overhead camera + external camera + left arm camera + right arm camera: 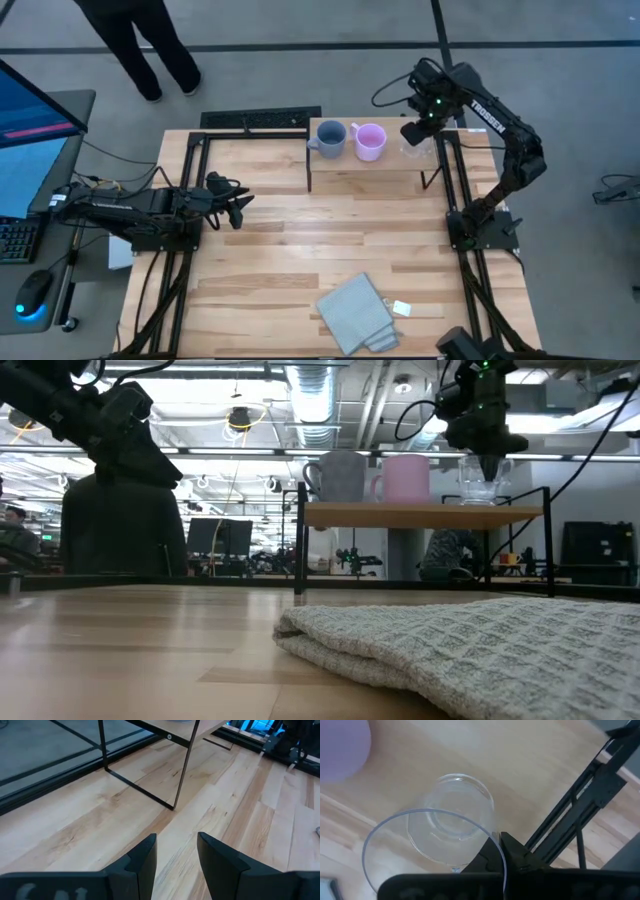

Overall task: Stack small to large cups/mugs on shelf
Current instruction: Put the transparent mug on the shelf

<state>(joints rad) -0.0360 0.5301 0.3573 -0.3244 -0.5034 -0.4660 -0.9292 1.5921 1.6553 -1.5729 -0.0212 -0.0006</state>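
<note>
On the shelf (365,167), the right end effector (415,133) pinches the upright clear cup's (437,837) rim from directly above, beside the pink mug (370,141); the left end effector (238,207), spread, waits well apart.

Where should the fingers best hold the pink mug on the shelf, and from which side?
Probably the pink mug by its rim, from above: it stands upright and open-topped on the shelf. The grey mug stands close on one side, so pinch the wall on a free side.
</note>
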